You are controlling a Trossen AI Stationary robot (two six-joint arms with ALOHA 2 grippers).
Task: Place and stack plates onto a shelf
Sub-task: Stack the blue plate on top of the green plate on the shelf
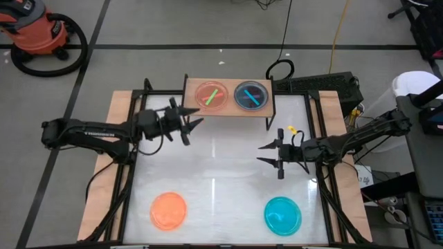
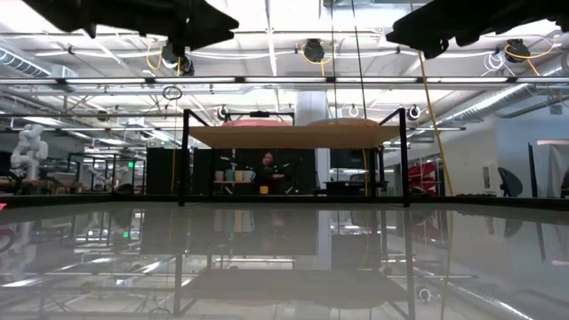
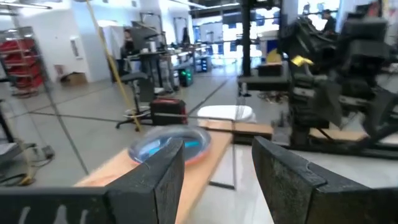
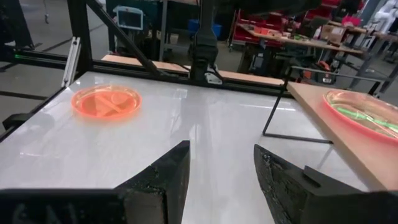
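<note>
The light-wood shelf (image 1: pixel 228 111) stands at the table's far edge on black legs. On it lie a pink-orange plate stack with green showing (image 1: pixel 211 96) and a blue stack (image 1: pixel 250 95). One orange plate (image 1: pixel 168 210) and one blue plate (image 1: pixel 282 214) lie flat near the table's near edge. My left gripper (image 1: pixel 192 122) is open in the air right at the shelf's near-left corner. My right gripper (image 1: pixel 266 153) is open above the table's right middle, pointing left. The left wrist view shows the blue stack (image 3: pixel 168 144), and the right wrist view shows the orange plate (image 4: pixel 106 101) and the pink stack (image 4: pixel 364 115).
The white table (image 1: pixel 221 173) has wood side edges and black frame rails. The shelf's thin black legs (image 2: pixel 185 160) stand at the far side. Cables and a dark box (image 1: pixel 325 84) lie behind the shelf. A vacuum (image 1: pixel 38 34) sits on the floor at the far left.
</note>
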